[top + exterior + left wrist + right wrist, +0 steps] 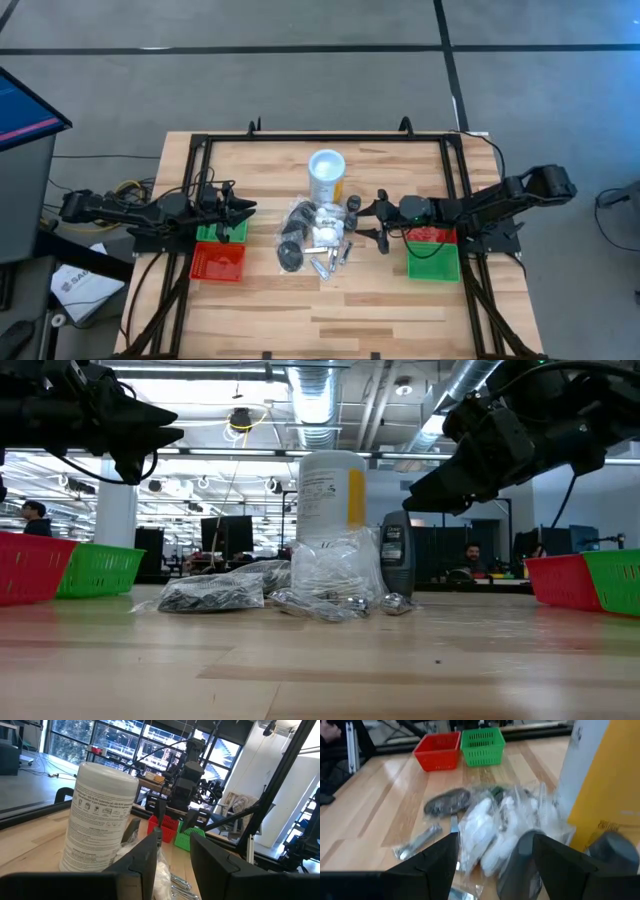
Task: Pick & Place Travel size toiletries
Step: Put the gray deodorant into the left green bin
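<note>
The travel size toiletries (315, 240) lie heaped at the table's middle: clear bags of white packets (490, 825), a bag of black round pots (447, 801) and loose silvery tubes (417, 842). A dark oblong piece (397, 555) stands upright beside the canister. My right gripper (378, 222) hovers open just right of the heap, above the table, slanting down toward it; in its wrist view the dark piece (517, 865) shows between its fingers, untouched. My left gripper (243, 210) waits open and level over the left trays, with nothing between its fingers (145, 860).
A tall white canister (327, 175) with a yellow label stands just behind the heap. A green tray (222, 233) and a red tray (217, 262) sit at the left, a red tray (430, 236) and a green tray (433, 262) at the right. Bare wood lies toward the near edge.
</note>
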Tool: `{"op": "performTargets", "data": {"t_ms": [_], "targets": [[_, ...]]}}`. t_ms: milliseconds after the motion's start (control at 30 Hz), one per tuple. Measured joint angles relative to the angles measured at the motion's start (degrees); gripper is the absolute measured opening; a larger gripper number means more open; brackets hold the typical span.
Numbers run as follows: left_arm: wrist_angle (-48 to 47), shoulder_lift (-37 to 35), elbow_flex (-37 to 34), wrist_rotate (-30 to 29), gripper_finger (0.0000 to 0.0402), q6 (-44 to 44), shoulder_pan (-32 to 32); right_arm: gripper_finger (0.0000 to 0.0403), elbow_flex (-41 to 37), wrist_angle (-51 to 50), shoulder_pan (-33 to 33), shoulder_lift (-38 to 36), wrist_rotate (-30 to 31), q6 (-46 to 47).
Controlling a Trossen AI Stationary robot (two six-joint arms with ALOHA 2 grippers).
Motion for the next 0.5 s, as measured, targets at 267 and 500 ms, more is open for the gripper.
{"op": "performTargets", "data": {"t_ms": [267,500], "targets": [[-0.02,0.00,0.00,-0.05,0.0108,0.00,-0.02,0.0242,0.00,0.31,-0.91,0.00,0.00,0.17],[-0.02,0.00,0.00,-0.23,0.0108,0.00,0.00,0.0242,0.00,0.12,-2.23,0.53,0.00,0.18]]}}
